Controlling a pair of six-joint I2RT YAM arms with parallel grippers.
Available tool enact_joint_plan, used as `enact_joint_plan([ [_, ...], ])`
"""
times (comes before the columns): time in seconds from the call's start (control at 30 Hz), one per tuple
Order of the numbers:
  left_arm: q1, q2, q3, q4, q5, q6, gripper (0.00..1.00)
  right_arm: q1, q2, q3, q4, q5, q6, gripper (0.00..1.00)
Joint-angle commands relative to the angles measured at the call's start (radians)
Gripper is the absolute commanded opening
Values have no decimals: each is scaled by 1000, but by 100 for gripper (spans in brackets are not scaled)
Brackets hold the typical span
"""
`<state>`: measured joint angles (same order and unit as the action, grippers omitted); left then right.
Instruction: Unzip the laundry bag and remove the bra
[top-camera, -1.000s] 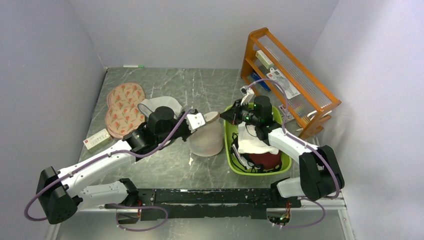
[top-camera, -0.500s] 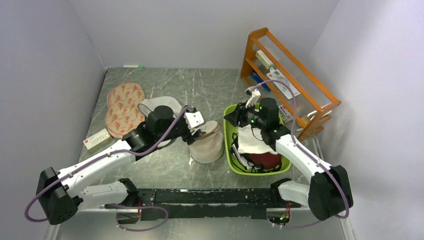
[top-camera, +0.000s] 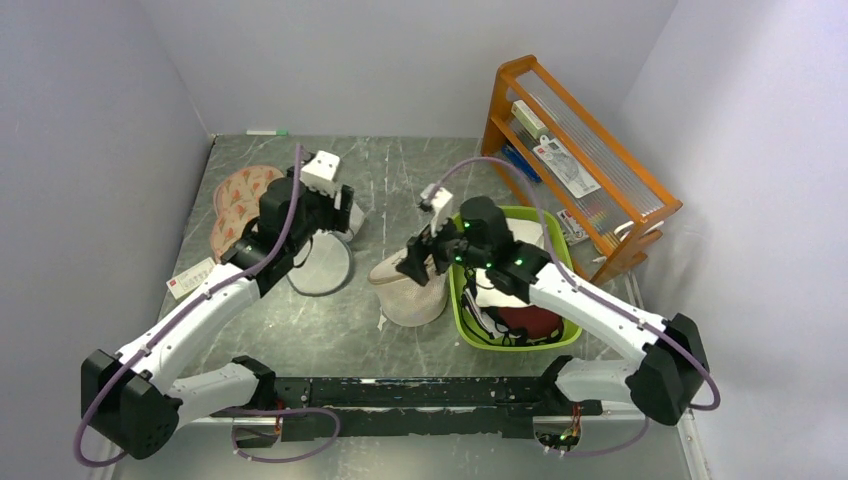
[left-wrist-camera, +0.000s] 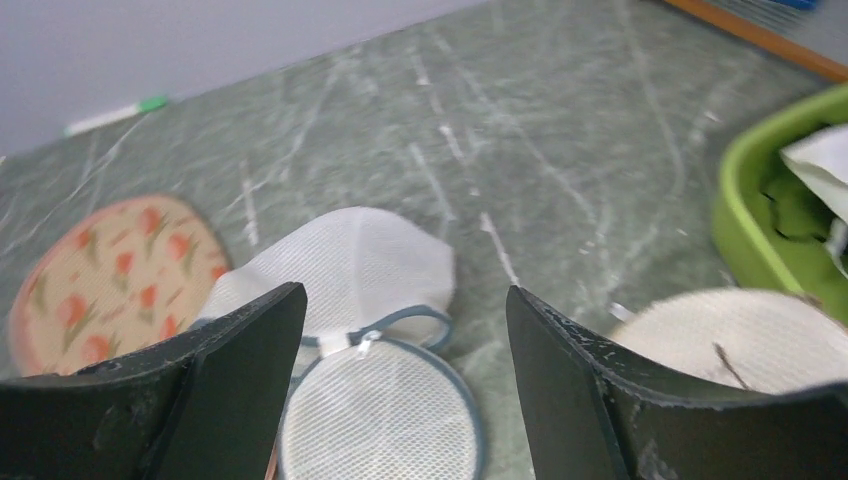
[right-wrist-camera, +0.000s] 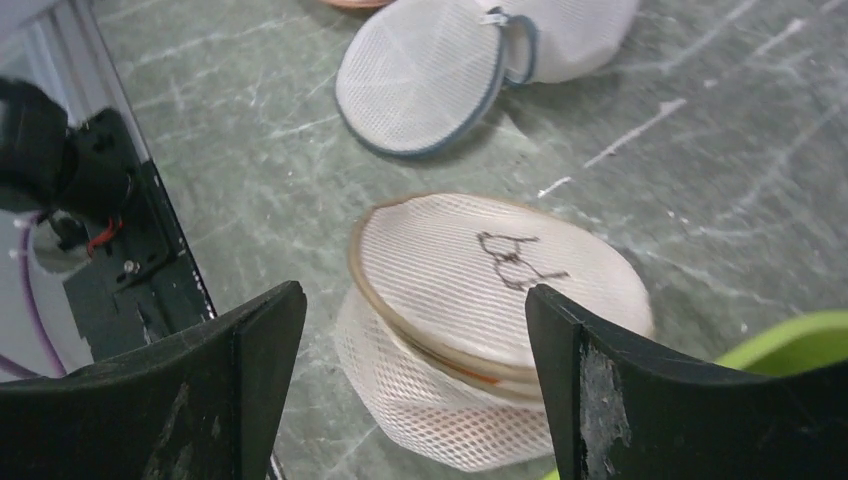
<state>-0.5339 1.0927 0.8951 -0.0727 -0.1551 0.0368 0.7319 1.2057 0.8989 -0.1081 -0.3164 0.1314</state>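
The laundry bag (top-camera: 410, 288) stands on the table as a cream mesh drum just left of the green bin, its lid tilted. A dark spectacles-like mark (right-wrist-camera: 515, 260) shows on that lid. My right gripper (top-camera: 414, 262) hovers open just above the laundry bag (right-wrist-camera: 480, 290), which lies beyond its fingertips, with nothing between them. A thin orange-red streak (right-wrist-camera: 480, 376) shows in the seam; the bra is otherwise hidden. My left gripper (top-camera: 336, 206) is open and empty, back left of the laundry bag (left-wrist-camera: 740, 330). It hangs above the white mesh bag.
A white mesh bag (top-camera: 320, 262) with a grey-rimmed disc (left-wrist-camera: 380, 420) lies left of the laundry bag, and a pink patterned bag (top-camera: 238, 205) lies beyond it. The green bin (top-camera: 466, 335) holds white and dark red cloths. An orange rack (top-camera: 575, 150) stands back right. A small box (top-camera: 192, 278) lies left.
Both grippers have opened. The left arm let go of the laundry bag and swung back left over the white mesh bag. The right arm moved from the bin to above the laundry bag.
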Motion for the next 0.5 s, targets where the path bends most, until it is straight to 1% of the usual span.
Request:
enact_joint_plan([
  [0.0, 70, -8, 36, -7, -179, -130, 86, 124, 73, 92, -125, 117, -144, 83],
  [0.07, 94, -22, 28, -4, -196, -146, 88, 172, 137, 188, -191, 141, -199, 84],
  [0.17, 116, -37, 18, 7, -207, -149, 90, 233, 235, 292, -271, 193, -235, 84],
  [0.3, 134, -41, 22, 2, -215, -146, 91, 262, 326, 373, -322, 177, -242, 83],
  [0.47, 140, -52, 17, 5, -224, -142, 92, 282, 411, 426, -364, 231, -209, 79],
])
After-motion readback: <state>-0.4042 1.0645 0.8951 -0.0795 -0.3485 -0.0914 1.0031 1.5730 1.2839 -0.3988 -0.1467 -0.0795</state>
